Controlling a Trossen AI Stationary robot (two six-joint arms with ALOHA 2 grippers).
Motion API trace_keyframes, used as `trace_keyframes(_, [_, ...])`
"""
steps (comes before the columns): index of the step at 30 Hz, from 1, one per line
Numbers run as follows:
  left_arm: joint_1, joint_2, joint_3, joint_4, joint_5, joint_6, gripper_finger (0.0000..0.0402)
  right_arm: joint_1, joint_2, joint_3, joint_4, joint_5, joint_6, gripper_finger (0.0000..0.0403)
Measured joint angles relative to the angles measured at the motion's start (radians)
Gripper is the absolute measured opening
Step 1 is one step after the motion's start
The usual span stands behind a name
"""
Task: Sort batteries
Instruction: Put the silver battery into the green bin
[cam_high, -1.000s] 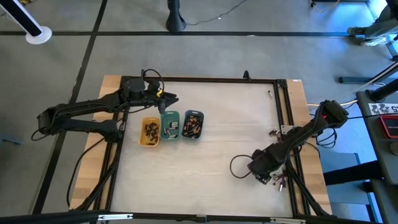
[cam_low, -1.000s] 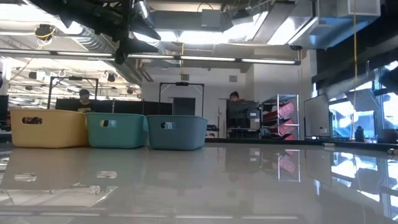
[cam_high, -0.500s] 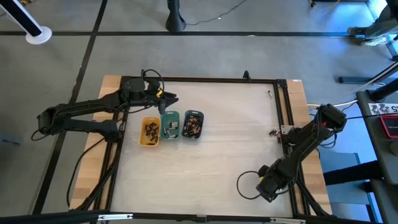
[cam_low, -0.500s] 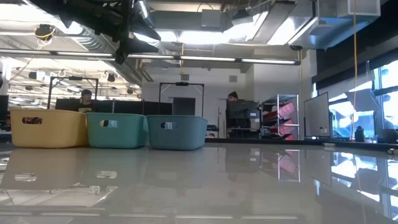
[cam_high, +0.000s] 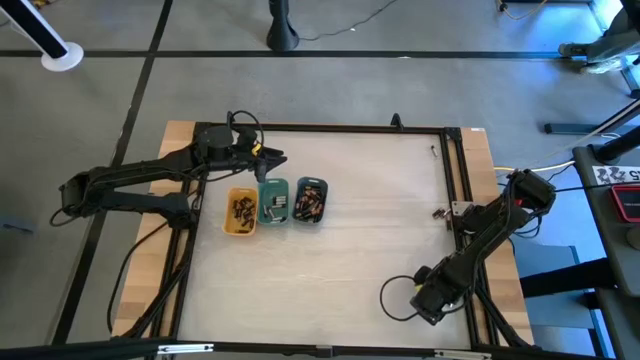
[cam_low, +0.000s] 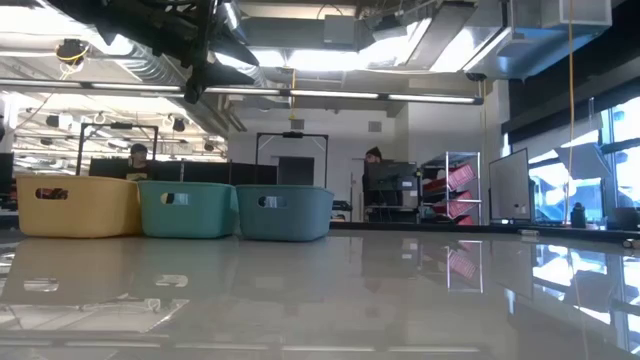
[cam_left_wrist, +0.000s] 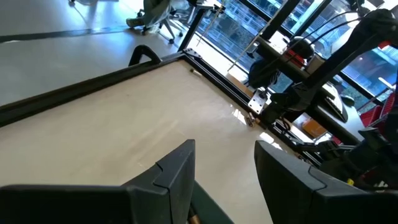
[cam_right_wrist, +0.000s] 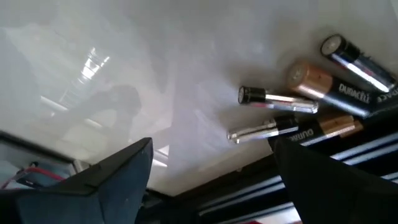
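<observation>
Three small trays stand side by side at the table's left: yellow (cam_high: 240, 212), green (cam_high: 273, 202) and blue (cam_high: 311, 201), each with batteries inside. My left gripper (cam_high: 275, 158) hovers open above the trays' far ends, its fingers (cam_left_wrist: 177, 171) apart over bare table. My right gripper (cam_high: 430, 300) is open at the near right, slanting down at the table. Several loose batteries (cam_right_wrist: 311, 93), copper-and-black and thin silvery ones, lie on the tabletop just beyond one of its fingers (cam_right_wrist: 305, 165). My right gripper (cam_right_wrist: 214, 155) touches none of them.
A black frame rail (cam_high: 465, 200) runs along the table's right edge, close to the loose batteries. A cable loop (cam_high: 392, 297) lies beside the right gripper. Small loose bits (cam_high: 438, 213) lie by the rail. In the low view the trays (cam_low: 187, 209) stand in a row; people sit far behind.
My right gripper has swung toward the table's near edge and a little to the right, sinking slightly and rolling at the wrist, then nearly stopped. It has stayed open. The trays have not moved.
</observation>
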Motion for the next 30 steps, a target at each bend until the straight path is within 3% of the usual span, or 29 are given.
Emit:
trace_keyframes(8, [-0.001,0.000,0.000,0.000,0.001,-0.024,0.0155,0.025,0.000,-0.051,0.012,0.025,0.058,0.0335])
trace_keyframes(30, [0.000,0.000,0.000,0.000,0.003,-0.056,0.0155,-0.004,-0.003,-0.120,0.092,0.073,0.030,0.0335])
